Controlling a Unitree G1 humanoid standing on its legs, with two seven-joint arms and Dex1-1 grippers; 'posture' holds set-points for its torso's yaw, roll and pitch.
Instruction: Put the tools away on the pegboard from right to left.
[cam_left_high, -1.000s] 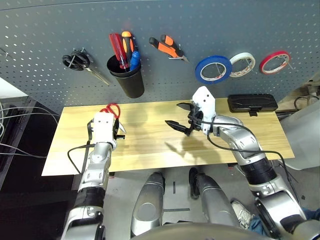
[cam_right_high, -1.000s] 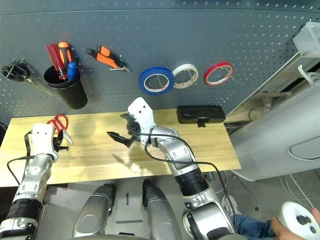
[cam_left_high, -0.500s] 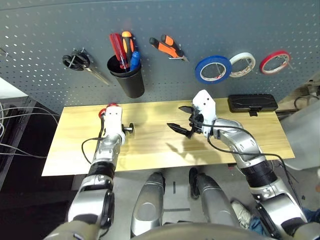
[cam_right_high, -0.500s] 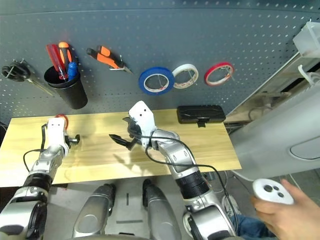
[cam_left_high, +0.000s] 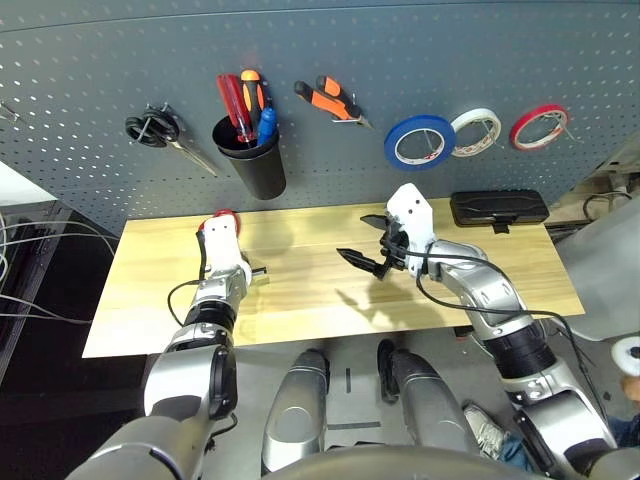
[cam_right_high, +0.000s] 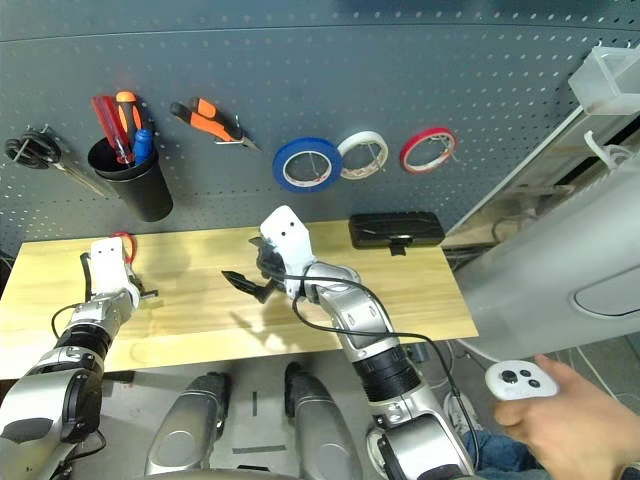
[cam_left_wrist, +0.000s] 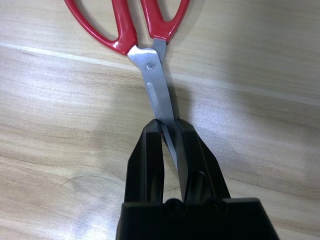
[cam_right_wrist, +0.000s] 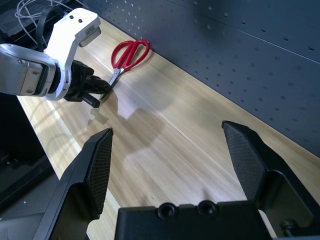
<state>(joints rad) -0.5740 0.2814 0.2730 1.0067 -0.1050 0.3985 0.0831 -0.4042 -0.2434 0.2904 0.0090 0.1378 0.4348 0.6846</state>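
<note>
While the pegboard (cam_left_high: 330, 40) carries the blue tape roll (cam_left_high: 420, 141), the orange-and-black-handled pliers (cam_left_high: 332, 99) and, in its black cup (cam_left_high: 254, 165), the small blue-handled screwdriver (cam_left_high: 266, 122), the red-handled scissors (cam_left_high: 222, 216) lie flat on the wooden table (cam_left_high: 330, 300) at its left end. From the left wrist, the left gripper (cam_left_wrist: 169, 131) pinches the scissors' blade. From the right wrist, the right gripper (cam_right_wrist: 172, 150) hangs spread wide above the bare wood, holding nothing.

table: light wood (cam_left_high: 300, 300) | floor: dark, cables (cam_left_high: 20, 300) at left
</note>
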